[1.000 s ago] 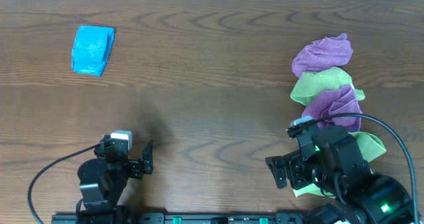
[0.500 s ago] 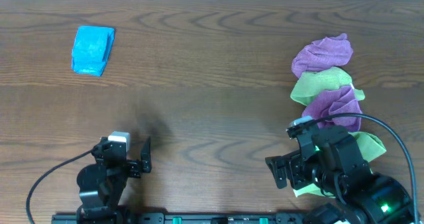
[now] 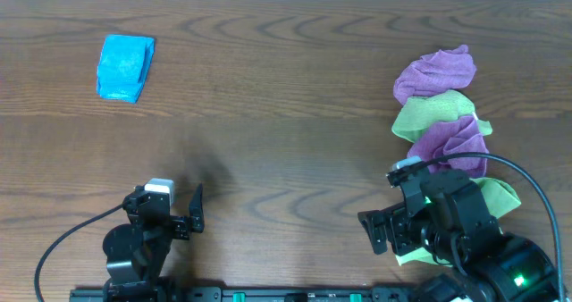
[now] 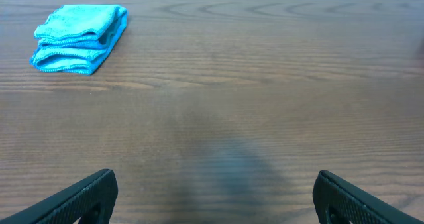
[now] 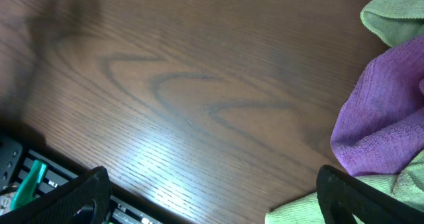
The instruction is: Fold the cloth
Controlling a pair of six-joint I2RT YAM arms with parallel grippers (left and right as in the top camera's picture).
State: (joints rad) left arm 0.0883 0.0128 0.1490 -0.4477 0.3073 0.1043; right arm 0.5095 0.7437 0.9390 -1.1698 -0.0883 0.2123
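Observation:
A folded blue cloth (image 3: 125, 67) lies at the far left of the wooden table; it also shows in the left wrist view (image 4: 79, 37). A pile of crumpled cloths lies at the right: a purple cloth (image 3: 438, 74), a green cloth (image 3: 433, 114), a second purple cloth (image 3: 458, 141) and a second green cloth (image 3: 499, 195). My left gripper (image 3: 192, 214) is open and empty near the front edge, its jaws wide apart over bare wood (image 4: 215, 187). My right gripper (image 3: 380, 232) is open and empty (image 5: 212, 184), just left of the pile's near end.
In the right wrist view a purple cloth (image 5: 384, 118) and green cloth edges (image 5: 397, 12) lie right of the fingers. The table's front edge with the arm bases (image 3: 268, 293) runs along the bottom.
My left arm has barely moved. The right arm and the cloths have not moved.

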